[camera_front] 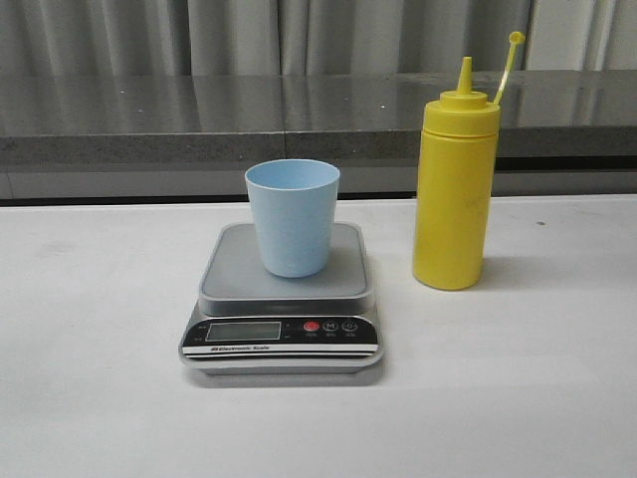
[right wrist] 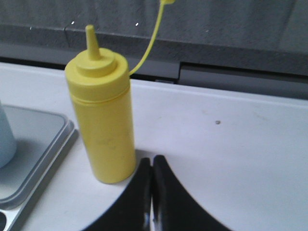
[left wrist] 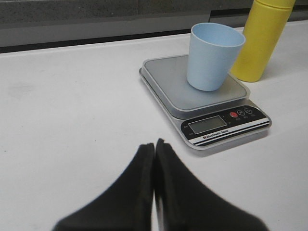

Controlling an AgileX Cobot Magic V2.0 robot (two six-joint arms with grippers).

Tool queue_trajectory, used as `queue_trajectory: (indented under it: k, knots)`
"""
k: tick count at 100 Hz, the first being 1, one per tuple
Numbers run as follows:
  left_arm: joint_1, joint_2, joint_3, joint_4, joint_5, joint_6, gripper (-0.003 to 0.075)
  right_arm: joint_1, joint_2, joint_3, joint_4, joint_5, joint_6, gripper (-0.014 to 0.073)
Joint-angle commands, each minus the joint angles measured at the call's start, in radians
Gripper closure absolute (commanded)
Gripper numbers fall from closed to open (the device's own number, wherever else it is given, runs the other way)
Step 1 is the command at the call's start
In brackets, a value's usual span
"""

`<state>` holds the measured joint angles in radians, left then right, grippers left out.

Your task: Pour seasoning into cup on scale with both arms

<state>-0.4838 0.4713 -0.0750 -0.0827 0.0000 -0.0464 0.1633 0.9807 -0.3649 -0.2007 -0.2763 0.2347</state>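
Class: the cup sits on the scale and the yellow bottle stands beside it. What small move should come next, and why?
Probably the right gripper should open. Its fingers are pressed together well short of the upright seasoning bottle, which nothing holds yet, and the cup already stands on the scale, so no pour can start until the bottle is grasped.

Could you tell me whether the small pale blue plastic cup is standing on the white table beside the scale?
No, the small pale blue plastic cup stands upright on the grey platform of the flat digital kitchen scale, not on the table.

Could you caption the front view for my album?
Pale blue plastic cup standing on grey digital scale, tall yellow squeeze bottle upright beside it.
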Motion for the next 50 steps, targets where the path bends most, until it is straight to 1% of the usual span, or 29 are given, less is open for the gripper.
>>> queue_trajectory:
  k: [1, 11, 21, 34, 50]
  knots:
    - [0.003, 0.007, -0.027, -0.001, -0.083, -0.011, 0.0741, -0.049, -0.092, 0.002, 0.021, -0.064, -0.013, 0.0662]
    - [0.003, 0.007, -0.027, -0.001, -0.083, -0.011, 0.0741, -0.110, -0.171, 0.035, 0.030, -0.056, -0.013, 0.0662]
    - [0.003, 0.007, -0.027, -0.001, -0.083, -0.011, 0.0741, -0.148, -0.247, 0.062, 0.036, -0.039, -0.013, 0.0662]
    - [0.003, 0.007, -0.027, -0.001, -0.083, -0.011, 0.0741, -0.155, -0.334, 0.084, 0.056, 0.000, -0.013, 0.0662]
    - [0.003, 0.007, -0.027, -0.001, -0.083, -0.011, 0.0741, -0.155, -0.424, 0.106, 0.142, 0.003, -0.013, 0.0662]
